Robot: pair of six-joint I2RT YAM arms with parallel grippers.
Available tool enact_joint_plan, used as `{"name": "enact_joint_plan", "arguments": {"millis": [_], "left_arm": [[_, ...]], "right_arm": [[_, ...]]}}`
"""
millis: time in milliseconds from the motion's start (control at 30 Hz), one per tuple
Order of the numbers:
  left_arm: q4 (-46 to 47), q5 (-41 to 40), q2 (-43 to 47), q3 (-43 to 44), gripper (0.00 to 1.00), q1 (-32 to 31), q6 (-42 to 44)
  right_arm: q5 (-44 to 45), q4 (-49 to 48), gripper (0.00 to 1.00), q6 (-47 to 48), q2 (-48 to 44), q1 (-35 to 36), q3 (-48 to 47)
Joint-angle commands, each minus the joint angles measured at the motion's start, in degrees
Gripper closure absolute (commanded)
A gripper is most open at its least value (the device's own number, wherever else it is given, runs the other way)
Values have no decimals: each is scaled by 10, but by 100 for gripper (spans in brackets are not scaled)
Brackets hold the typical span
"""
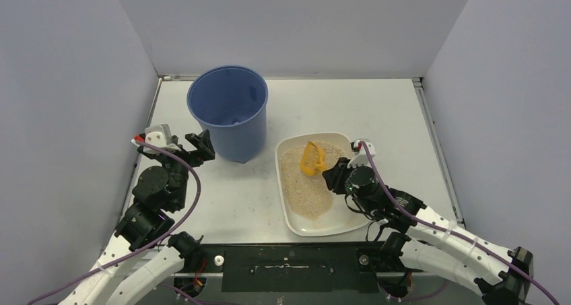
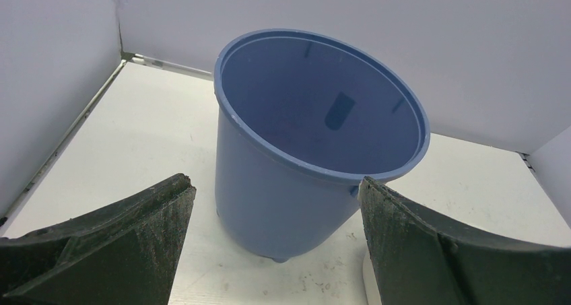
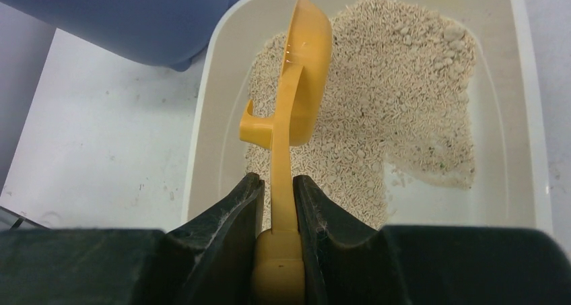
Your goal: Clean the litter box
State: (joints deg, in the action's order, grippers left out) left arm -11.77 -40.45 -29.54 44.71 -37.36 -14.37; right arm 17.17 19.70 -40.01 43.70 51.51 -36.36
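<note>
The litter box (image 1: pixel 293 214), a shallow white tray of tan granules (image 3: pixel 397 103), lies at centre right of the table. My right gripper (image 1: pixel 328 172) hangs over its near right side, shut on the handle of a yellow scoop (image 3: pixel 299 89). The scoop's bowl is turned on edge above the granules. In the right wrist view both fingers (image 3: pixel 229 217) clamp the handle. My left gripper (image 1: pixel 202 145) stands open to the left of the blue bucket (image 1: pixel 229 110), with nothing between its fingers (image 2: pixel 135 244). The bucket (image 2: pixel 296 184) sits upright just beyond them.
Grey walls enclose the table on the left, back and right. The bucket stands close to the tray's far left corner (image 3: pixel 229 22). A bare patch of tray floor (image 3: pixel 458 204) shows at the near right inside the box. The arm bases and a black bar (image 1: pixel 289 264) line the near edge.
</note>
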Motion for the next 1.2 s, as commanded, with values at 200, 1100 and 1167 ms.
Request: {"name": "enact_joint_plan", "arguments": {"millis": [200, 1100, 1167], "left_arm": [[21, 3, -11, 5, 10, 4, 6], [20, 6, -20, 5, 10, 4, 7], [20, 6, -21, 5, 9, 4, 6]], "right_arm": [[-20, -111, 89, -99, 22, -29, 51], [-23, -65, 15, -141, 55, -90, 89], [-10, -45, 9, -124, 46, -90, 76]]}}
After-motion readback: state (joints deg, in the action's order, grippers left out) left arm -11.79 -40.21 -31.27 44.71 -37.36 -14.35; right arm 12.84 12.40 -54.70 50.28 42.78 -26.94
